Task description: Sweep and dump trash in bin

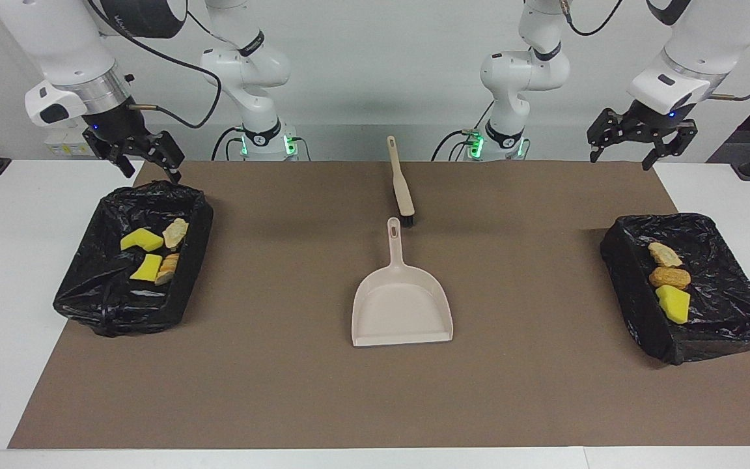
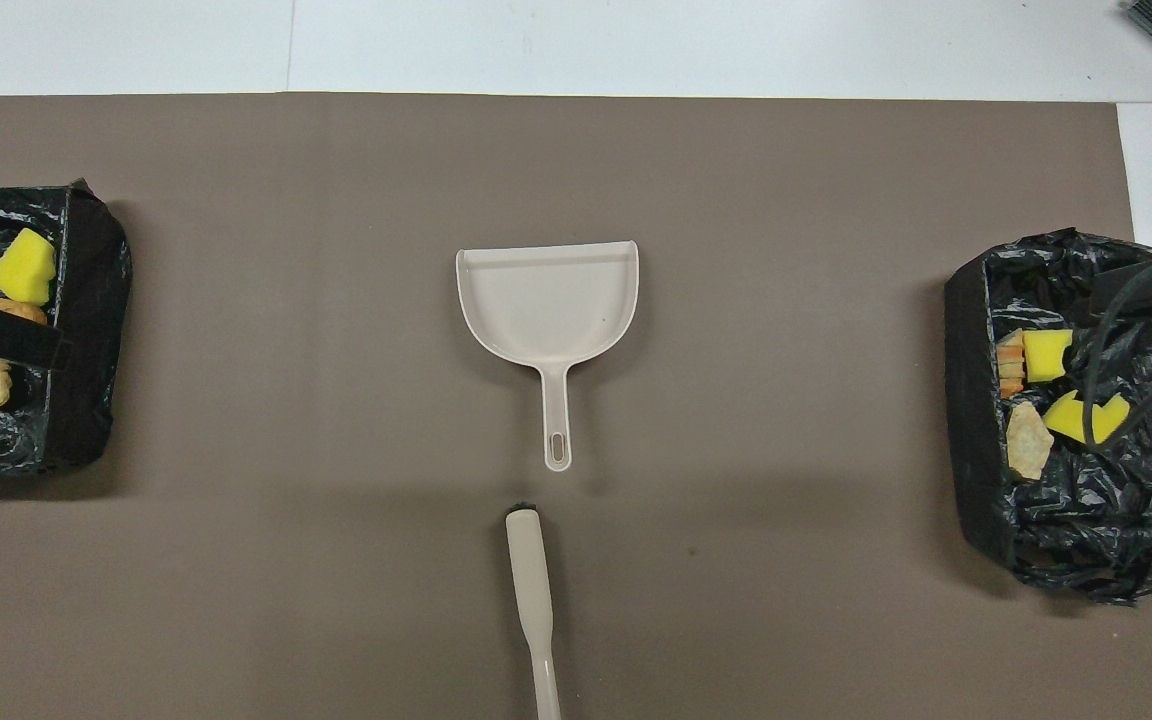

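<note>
The trash lies in two black-lined bins. The bin (image 1: 196,221) at the right arm's end holds yellow sponge pieces (image 1: 142,240) and bread-like lumps (image 2: 1026,440). The bin (image 1: 622,260) at the left arm's end holds a pale lump, a golden roll (image 1: 669,278) and a yellow sponge (image 2: 24,265). My right gripper (image 1: 148,166) hangs open, holding nothing, over its bin. My left gripper (image 1: 635,150) is raised and open, also holding nothing, over its own end. One of its fingers (image 2: 6,343) crosses the bin in the overhead view.
A beige dustpan (image 1: 402,306) lies mid-mat with its handle pointing toward the robots. A beige brush (image 1: 402,185) lies in line with it, nearer the robots. The brown mat (image 2: 286,560) covers most of the white table.
</note>
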{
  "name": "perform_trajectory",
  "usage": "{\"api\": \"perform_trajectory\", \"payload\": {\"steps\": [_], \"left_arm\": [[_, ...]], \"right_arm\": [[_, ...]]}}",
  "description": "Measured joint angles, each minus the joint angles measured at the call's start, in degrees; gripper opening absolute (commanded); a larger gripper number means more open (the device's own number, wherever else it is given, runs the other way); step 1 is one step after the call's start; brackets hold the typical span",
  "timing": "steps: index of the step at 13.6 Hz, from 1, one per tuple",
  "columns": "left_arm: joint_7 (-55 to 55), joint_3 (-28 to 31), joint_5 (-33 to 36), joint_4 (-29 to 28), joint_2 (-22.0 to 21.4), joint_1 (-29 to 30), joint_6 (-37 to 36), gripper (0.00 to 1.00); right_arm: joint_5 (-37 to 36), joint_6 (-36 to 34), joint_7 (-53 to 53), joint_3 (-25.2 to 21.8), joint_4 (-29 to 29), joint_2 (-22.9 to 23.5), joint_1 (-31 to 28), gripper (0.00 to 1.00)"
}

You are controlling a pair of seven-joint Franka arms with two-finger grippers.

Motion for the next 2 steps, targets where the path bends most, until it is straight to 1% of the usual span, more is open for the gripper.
{"api": "perform_trajectory", "payload": {"steps": [2], "left_arm": [[0.0, 0.0, 0.0, 0.0, 0.0, 0.0, 0.0, 1.0]], "right_arm": [[0.0, -0.3, 0.0, 0.0, 0.0, 0.0, 0.0, 1.0]]}}
